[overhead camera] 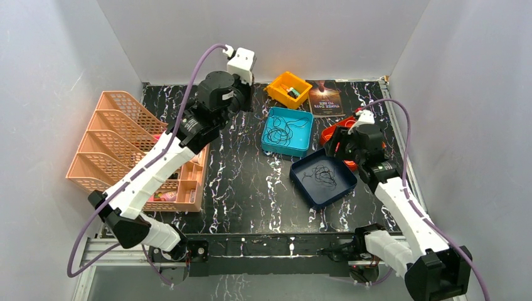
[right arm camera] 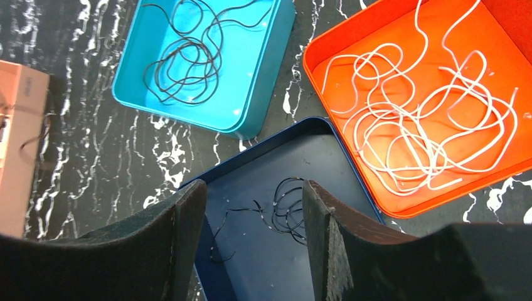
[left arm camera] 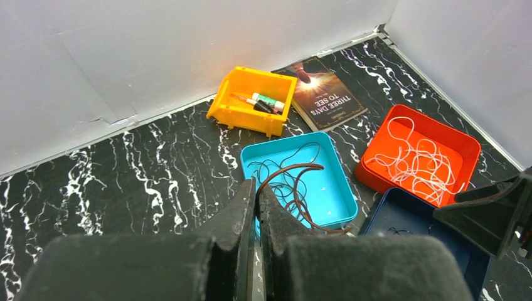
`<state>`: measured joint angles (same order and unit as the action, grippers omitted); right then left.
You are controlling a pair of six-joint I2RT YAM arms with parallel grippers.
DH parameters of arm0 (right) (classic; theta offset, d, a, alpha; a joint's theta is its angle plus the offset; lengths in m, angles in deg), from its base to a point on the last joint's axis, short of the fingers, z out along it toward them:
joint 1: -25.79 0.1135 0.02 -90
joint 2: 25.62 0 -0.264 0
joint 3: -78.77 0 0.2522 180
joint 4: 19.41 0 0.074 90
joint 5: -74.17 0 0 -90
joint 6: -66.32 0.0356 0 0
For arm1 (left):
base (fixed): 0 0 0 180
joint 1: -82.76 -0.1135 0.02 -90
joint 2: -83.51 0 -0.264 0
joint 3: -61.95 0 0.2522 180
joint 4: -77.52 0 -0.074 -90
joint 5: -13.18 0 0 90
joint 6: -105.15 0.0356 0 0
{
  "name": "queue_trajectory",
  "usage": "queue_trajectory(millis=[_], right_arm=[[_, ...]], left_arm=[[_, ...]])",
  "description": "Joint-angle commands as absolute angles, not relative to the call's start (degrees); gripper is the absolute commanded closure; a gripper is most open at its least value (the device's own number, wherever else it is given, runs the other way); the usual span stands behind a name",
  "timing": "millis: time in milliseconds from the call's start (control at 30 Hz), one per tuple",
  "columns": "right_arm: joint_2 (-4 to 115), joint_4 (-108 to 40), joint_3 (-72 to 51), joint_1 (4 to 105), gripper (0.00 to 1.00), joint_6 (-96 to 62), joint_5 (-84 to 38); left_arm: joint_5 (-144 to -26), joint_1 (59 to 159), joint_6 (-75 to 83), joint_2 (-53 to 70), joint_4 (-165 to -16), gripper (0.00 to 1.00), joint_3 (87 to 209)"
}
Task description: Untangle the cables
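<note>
Left gripper point(left arm camera: 257, 188) clenched, apparently pinching reddish-brown cable point(left arm camera: 295, 168) to draw it over teal tray point(left arm camera: 326, 182), frame centre | right gripper point(right arm camera: 253, 191) released above black cable point(right arm camera: 288, 213) in navy tray point(right arm camera: 263, 263), lower centre | white cable point(right arm camera: 414, 138) kept apart in orange tray point(right arm camera: 502, 50), upper right

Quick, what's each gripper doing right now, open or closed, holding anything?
Left gripper: closed, pinching the reddish-brown cable.
Right gripper: open, holding nothing.

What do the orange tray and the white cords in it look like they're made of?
Orange tray: smooth, faintly glossy, with rounded corners; probably moulded plastic, possibly painted metal. White cords: thin, matte, holding springy loops; probably plastic-coated wire.
</note>
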<state>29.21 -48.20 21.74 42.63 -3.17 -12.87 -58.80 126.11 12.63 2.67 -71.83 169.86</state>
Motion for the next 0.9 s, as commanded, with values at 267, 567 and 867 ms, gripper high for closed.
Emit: queue_trajectory(millis=[267,567,867], right_arm=[[18.9,-45.1,25.5,40.2,0.29,-1.7,-22.7],[14.3,-48.3,26.9,40.2,0.29,-1.8,-23.4],[13.3,-49.5,26.7,40.2,0.28,-2.5,-22.3]], left_arm=[[-64.8,126.3,14.7,-6.8,-75.4,1.00,178.2],[-66.9,126.4,15.6,-16.5,-77.4,1.00,184.3],[-67.3,126.3,16.2,-22.4,-77.4,1.00,188.3]])
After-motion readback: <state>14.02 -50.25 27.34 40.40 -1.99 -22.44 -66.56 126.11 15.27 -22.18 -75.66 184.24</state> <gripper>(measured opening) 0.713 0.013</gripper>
